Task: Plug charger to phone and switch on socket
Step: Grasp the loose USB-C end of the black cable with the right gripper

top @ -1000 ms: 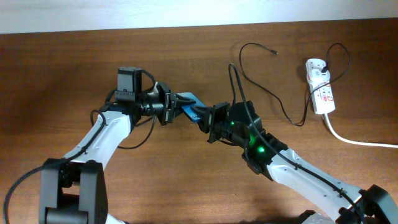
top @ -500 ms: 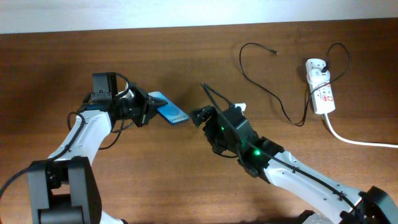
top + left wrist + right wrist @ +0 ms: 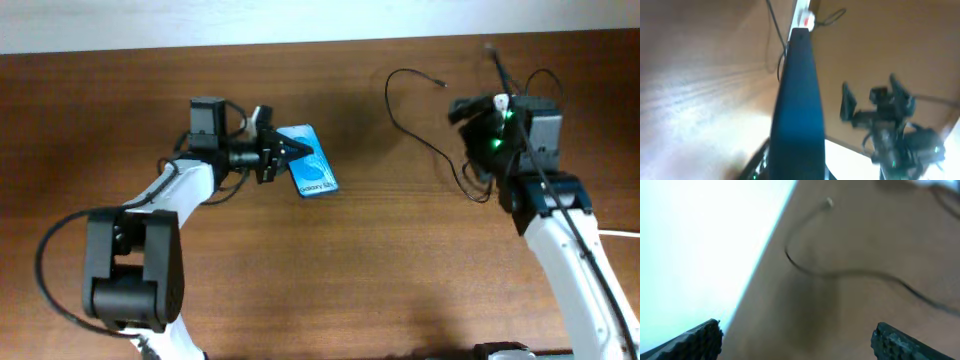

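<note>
Two shifts since the half-second mark. The right arm [image 3: 545, 195] swung from mid-frame to the upper right and covered most of the socket in the overhead view. Only a white-and-red bit, likely the socket [image 3: 804, 18], showed at the top of the left wrist view. The right hand [image 3: 796, 330] was spread wide with nothing between its fingers. The left hand [image 3: 277, 156] moved rightward, clamped on one end of the phone [image 3: 311, 173], screen up, left of centre. Whether the phone touched the bench [image 3: 400, 270] could not be told.

The charger cable [image 3: 402, 128] lay loose in the upper right, its plug tip [image 3: 443, 84] free and well apart from the phone. Judgement: plugging was not done, and the right hand looked placed to fetch the tip or reach the switch.

Room: bare bench lay between phone and cable and across the lower centre. The plug tip sat near the bench's far edge at the top of the frame, so margin there was tight.
</note>
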`<move>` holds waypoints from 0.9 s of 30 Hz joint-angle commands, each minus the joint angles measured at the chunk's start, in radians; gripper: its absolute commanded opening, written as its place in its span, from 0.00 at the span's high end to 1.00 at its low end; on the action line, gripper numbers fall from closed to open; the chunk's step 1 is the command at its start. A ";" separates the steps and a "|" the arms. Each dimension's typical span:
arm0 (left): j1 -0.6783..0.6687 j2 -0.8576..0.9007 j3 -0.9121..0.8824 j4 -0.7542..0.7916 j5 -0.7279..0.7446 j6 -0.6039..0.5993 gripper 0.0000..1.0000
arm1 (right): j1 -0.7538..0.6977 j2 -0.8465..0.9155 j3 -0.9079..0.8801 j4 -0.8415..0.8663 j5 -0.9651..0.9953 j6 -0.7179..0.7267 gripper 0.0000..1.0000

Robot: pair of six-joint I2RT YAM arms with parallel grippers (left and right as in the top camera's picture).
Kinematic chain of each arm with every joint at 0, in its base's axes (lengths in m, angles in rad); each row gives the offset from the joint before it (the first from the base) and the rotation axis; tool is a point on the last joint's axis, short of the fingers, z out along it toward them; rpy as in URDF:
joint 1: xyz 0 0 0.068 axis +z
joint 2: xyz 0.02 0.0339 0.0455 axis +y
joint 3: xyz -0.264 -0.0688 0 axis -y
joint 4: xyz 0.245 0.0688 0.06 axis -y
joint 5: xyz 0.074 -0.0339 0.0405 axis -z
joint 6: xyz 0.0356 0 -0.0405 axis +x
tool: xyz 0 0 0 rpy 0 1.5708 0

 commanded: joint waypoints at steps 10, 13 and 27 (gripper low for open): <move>-0.032 0.029 0.025 -0.002 0.161 -0.013 1.00 | -0.006 0.771 0.682 -0.084 0.039 0.117 0.14; -0.033 0.029 0.025 -0.002 0.157 -0.013 1.00 | -0.006 0.927 0.682 0.074 0.020 0.310 0.22; -0.032 0.029 0.025 -0.002 0.099 -0.013 1.00 | 0.028 1.184 0.683 0.360 -0.058 0.329 0.96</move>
